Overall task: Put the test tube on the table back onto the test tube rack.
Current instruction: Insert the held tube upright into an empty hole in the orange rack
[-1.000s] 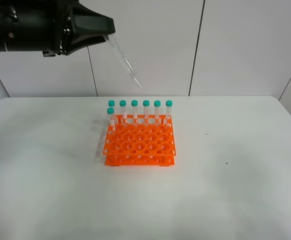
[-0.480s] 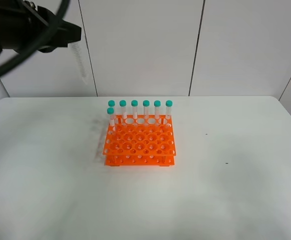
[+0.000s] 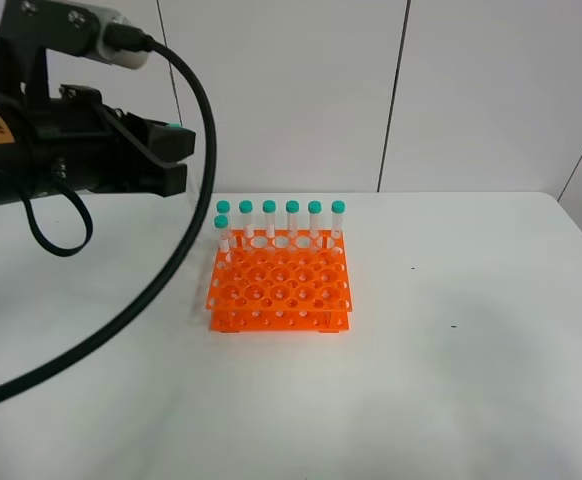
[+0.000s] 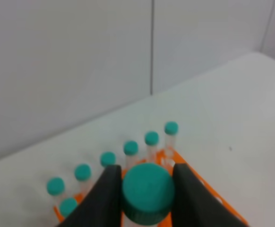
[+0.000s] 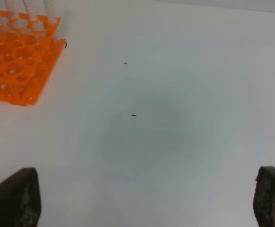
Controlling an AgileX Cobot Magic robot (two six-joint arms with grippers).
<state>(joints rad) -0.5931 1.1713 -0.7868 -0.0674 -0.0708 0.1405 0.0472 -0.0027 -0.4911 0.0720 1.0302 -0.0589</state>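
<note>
Seven teal-capped tubes stand in the test tube rack: six along the back row, one at the left end of the next row. The other holes are open. The test tube is off the table, up in the air in the left gripper. Its two fingers are clenched on the teal cap from either side. The left wrist view looks down on the cap, so the tube body is hidden under it, with the rack below and beyond. In the high view the arm appears left of the rack.

Right gripper is spread wide with nothing in it, over bare table well apart from the rack.

Handling guess: light, stiff plastic with a smooth, probably slippery wall. The cap is the sensible place to hold, as here, since it leaves the tapered tip free for a hole. Likely risk: the tube swings in a cap-only pinch and the tip snags a rim.
</note>
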